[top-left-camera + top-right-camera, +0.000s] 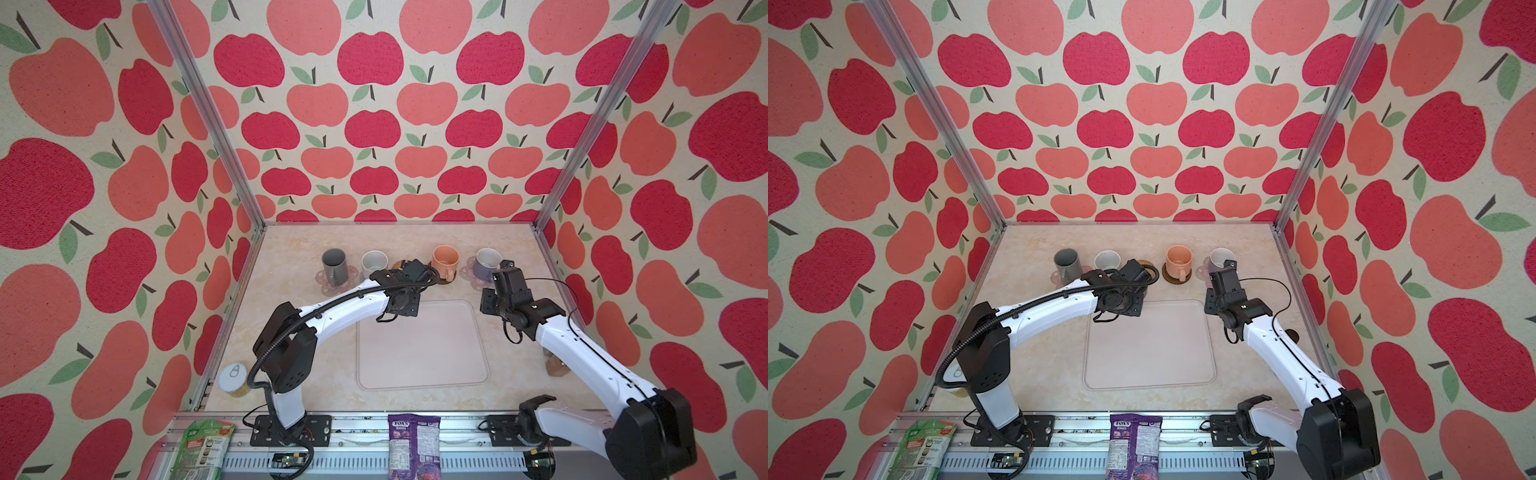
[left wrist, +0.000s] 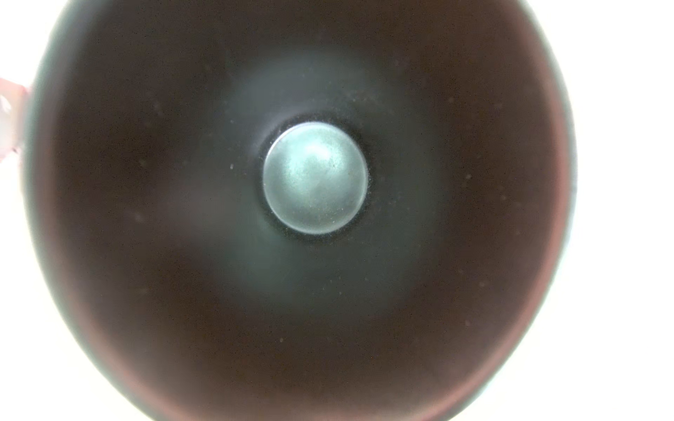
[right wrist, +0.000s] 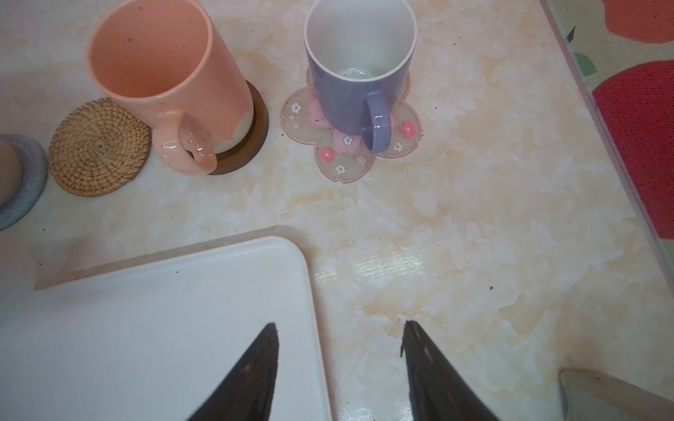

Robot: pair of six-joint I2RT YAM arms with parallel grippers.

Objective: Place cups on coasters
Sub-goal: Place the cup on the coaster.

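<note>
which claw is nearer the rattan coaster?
Left. The left claw, gripping the black mug, hangs right by the rattan coaster; the right claw is open over the tray corner, farther away.

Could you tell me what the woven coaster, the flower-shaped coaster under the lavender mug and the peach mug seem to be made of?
Woven coaster: rattan or similar plant fibre, matt, coiled tan strands. Flower-shaped coaster: probably translucent resin or soft plastic, glossy, embedded blossoms visible. Peach mug: likely glazed ceramic, bright highlights on handle.
</note>
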